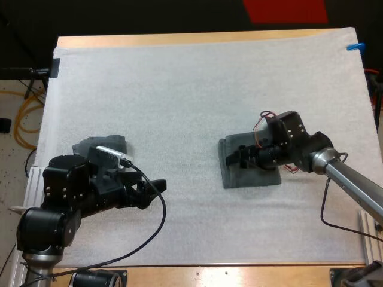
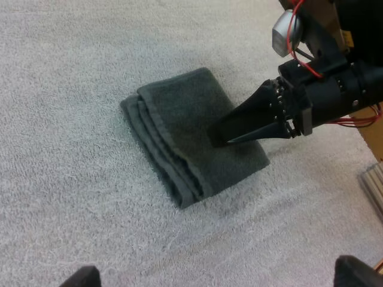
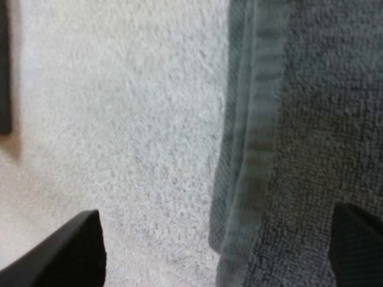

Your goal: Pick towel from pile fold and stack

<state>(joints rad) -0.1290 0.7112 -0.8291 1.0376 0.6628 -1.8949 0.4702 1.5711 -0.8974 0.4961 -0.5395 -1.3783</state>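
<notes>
A folded dark grey-green towel [image 1: 251, 170] [image 2: 185, 128] lies flat on the white mat, right of centre. My right gripper [image 1: 235, 156] [image 2: 222, 136] is low over it, fingertips near the towel's left part. In the right wrist view that gripper [image 3: 218, 251] is open, one finger [image 3: 359, 242] over the towel [image 3: 317, 119] and the other over bare mat beside the folded edge. My left gripper [image 1: 158, 186] [image 2: 218, 278] is open above bare mat to the left of the towel and points toward it. A crumpled towel [image 1: 106, 143] lies behind my left arm.
The white mat [image 1: 179, 89] covers nearly the whole table; its far half and the centre between the arms are bare. The table's wooden front edge [image 1: 227, 274] runs along the bottom of the high view.
</notes>
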